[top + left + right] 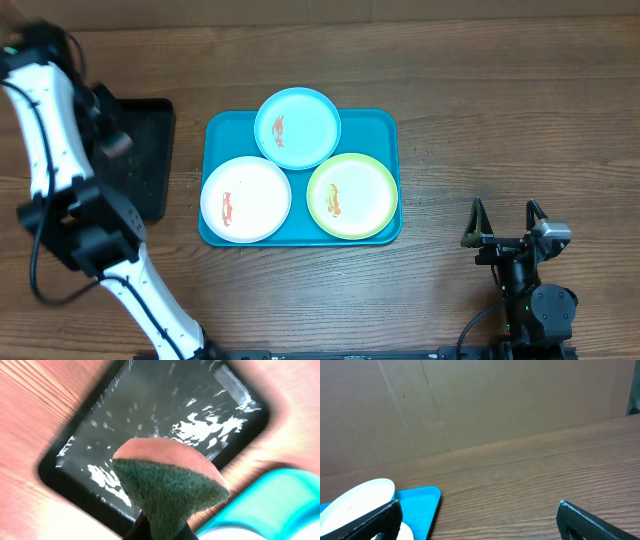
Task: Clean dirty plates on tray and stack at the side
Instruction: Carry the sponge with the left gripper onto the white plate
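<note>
The teal tray [378, 124] lies mid-table with three plates on it. The light blue plate [297, 127] is at the back, the white plate [245, 198] front left, the yellow-green rimmed plate [352, 195] front right. Each has an orange-red smear. My left gripper [112, 143] is over the black tray, left of the teal tray. In the left wrist view it [160, 532] is shut on a green and orange sponge [170, 482]. My right gripper [505, 225] is open and empty, right of the teal tray; its fingers frame bare table [480, 525].
A smaller black tray [150, 170] with wet glints stands left of the teal tray; it fills the left wrist view [150, 405]. The teal tray's corner [280, 495] shows there too. The right wrist view shows the teal tray [420, 505], a pale plate edge [355, 500] and a cardboard wall.
</note>
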`<state>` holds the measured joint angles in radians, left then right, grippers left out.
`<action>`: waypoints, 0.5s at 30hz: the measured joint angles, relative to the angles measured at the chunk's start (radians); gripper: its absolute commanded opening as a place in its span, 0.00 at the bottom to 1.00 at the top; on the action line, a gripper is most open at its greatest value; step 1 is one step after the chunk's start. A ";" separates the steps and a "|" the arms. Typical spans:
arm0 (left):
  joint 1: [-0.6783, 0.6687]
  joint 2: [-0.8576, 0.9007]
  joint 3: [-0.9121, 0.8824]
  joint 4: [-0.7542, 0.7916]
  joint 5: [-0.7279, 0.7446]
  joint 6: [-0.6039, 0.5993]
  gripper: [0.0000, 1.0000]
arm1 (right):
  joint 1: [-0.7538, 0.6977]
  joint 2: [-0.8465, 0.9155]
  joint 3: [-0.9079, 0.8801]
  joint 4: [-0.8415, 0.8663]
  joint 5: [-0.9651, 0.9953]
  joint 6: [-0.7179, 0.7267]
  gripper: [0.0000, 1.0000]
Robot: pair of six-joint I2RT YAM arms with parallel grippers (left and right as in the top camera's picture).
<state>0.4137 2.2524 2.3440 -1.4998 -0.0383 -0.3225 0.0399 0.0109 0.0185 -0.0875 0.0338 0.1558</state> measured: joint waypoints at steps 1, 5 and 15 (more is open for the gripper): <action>-0.002 -0.030 0.043 -0.024 0.011 -0.003 0.04 | 0.000 0.000 0.000 -0.001 0.000 0.000 1.00; -0.018 -0.168 0.139 -0.100 0.075 -0.012 0.04 | 0.000 0.000 0.000 0.000 0.000 0.000 1.00; -0.270 -0.219 -0.122 -0.177 0.233 0.058 0.04 | 0.000 0.000 0.000 -0.001 0.000 0.000 1.00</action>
<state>0.1440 2.0331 2.2223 -1.6768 0.1951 -0.2642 0.0399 0.0109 0.0185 -0.0883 0.0338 0.1558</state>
